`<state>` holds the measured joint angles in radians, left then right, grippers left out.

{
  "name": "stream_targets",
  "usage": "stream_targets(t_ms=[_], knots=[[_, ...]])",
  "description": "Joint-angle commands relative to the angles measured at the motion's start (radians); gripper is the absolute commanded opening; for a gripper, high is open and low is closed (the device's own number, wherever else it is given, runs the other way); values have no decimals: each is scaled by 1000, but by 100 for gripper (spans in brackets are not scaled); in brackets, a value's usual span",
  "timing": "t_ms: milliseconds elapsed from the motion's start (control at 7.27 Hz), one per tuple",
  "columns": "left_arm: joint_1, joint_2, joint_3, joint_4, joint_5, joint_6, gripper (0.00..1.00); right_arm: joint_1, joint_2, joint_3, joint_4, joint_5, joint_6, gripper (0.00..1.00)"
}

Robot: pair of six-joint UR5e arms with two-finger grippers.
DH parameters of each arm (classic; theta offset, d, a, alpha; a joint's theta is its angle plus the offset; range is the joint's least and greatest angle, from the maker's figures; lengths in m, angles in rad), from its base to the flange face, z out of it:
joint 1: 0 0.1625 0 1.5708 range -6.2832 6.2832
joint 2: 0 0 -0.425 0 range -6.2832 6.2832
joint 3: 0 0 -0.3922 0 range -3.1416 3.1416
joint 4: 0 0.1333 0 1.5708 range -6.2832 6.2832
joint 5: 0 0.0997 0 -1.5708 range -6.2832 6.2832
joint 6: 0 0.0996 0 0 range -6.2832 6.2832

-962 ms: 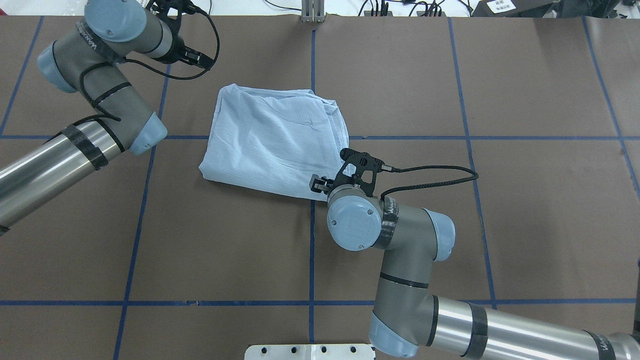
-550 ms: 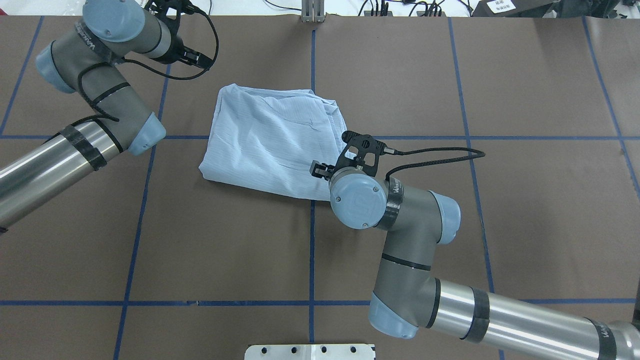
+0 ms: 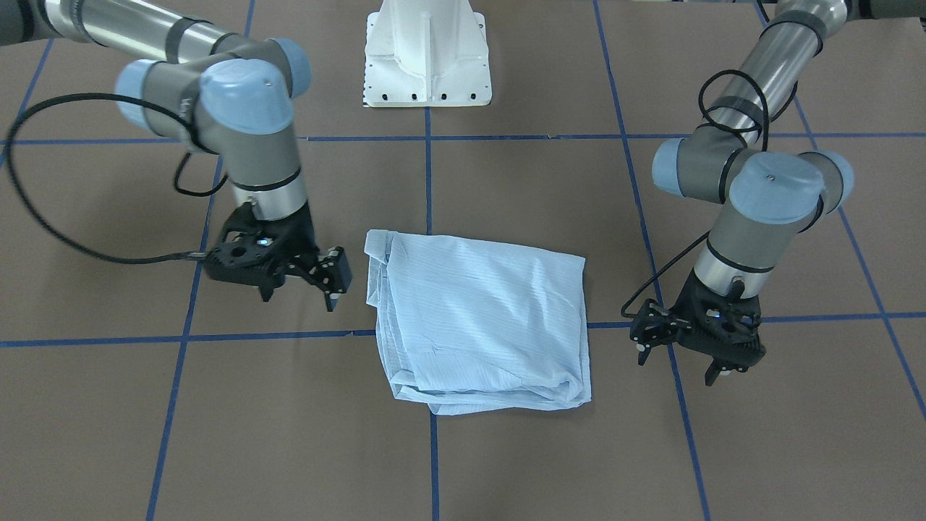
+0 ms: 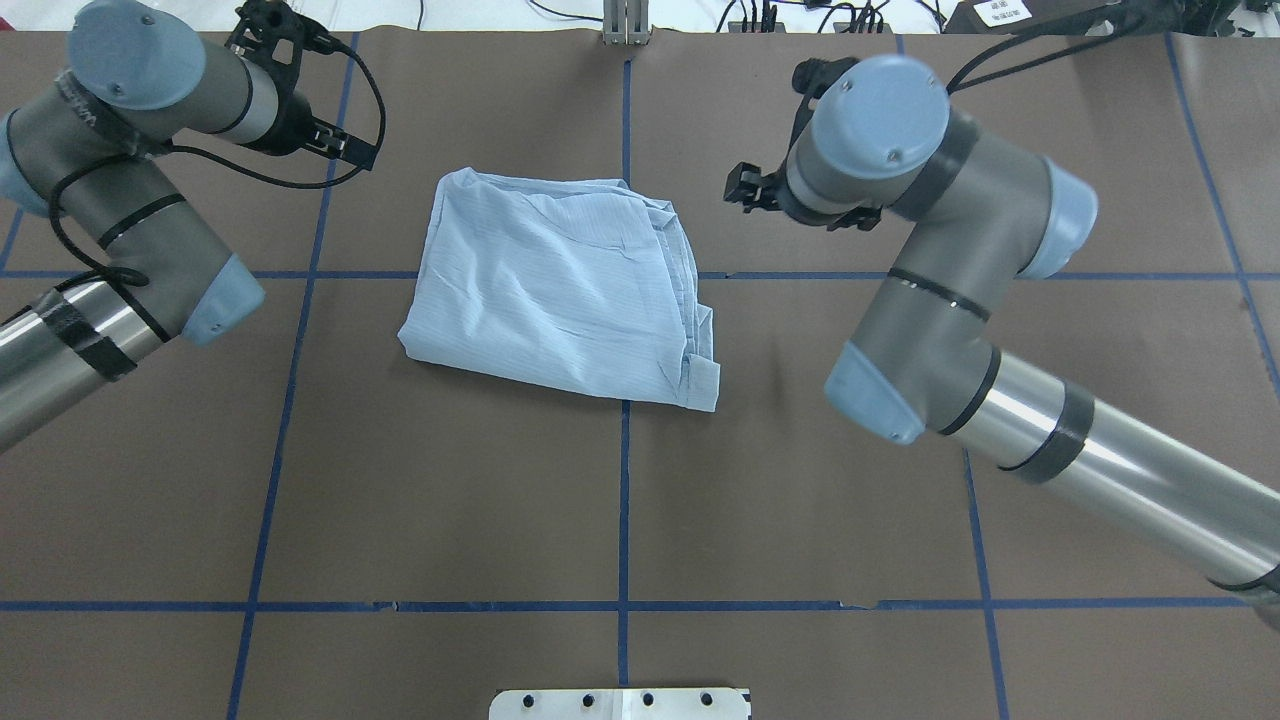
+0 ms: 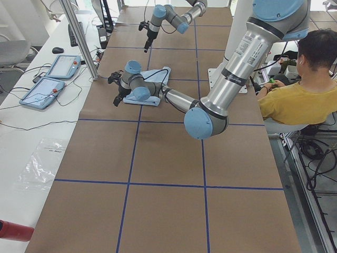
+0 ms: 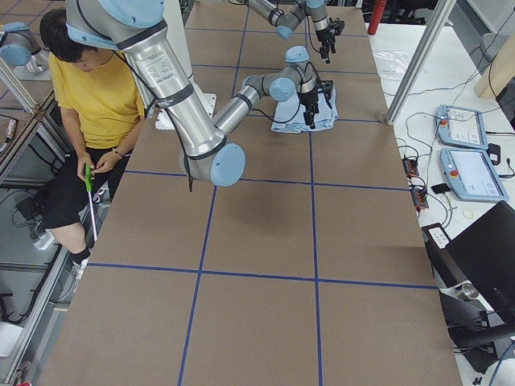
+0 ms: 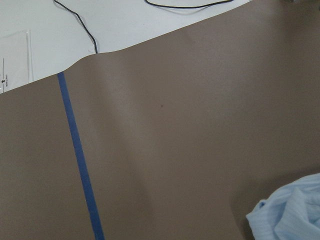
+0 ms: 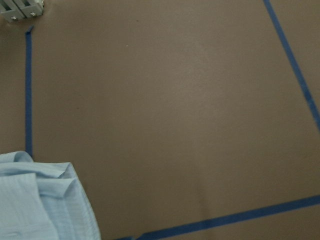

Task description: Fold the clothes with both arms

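The light-blue shirt (image 4: 560,290) lies folded into a rough rectangle at the table's middle, also in the front view (image 3: 477,318). My right gripper (image 4: 745,190) hangs open and empty above the table, to the right of the shirt's far right corner and apart from it; the front view shows it (image 3: 298,298) beside the shirt's edge. My left gripper (image 4: 345,150) is open and empty, left of the shirt's far left corner, as the front view shows (image 3: 676,365). Each wrist view shows a shirt corner (image 7: 295,210) (image 8: 40,200) and no fingers.
The brown table cover carries blue tape lines (image 4: 623,500). The white pedestal base (image 3: 427,65) stands at the robot's edge. A metal post (image 4: 625,20) and cables sit at the far edge. A seated person in yellow (image 5: 295,100) and tablets (image 5: 52,79) are beside the table.
My right arm has left the shirt's near right corner, risen and swung to the far right of the shirt. My left arm has drawn back a little to the left. The shirt lies still.
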<state>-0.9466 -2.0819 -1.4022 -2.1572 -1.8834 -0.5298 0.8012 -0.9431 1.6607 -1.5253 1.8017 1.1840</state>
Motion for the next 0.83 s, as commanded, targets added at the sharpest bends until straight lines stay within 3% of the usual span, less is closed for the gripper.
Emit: stream_targets(t_ms=[0,275,550,688], knots=[[-82,173,-153,23,-112,208,100,253,-87,27,-96,231,-412,100],[-229,326,-231,23,-270,424,100,396,-259,47,-87,277,-756,100],[-396,426,-227,49,-359,629,100,580,-432,45,-85,391,-1116,100],[-425,478,-222,53,-390,637,100,652,-515,44,-91,439,-1238,100]])
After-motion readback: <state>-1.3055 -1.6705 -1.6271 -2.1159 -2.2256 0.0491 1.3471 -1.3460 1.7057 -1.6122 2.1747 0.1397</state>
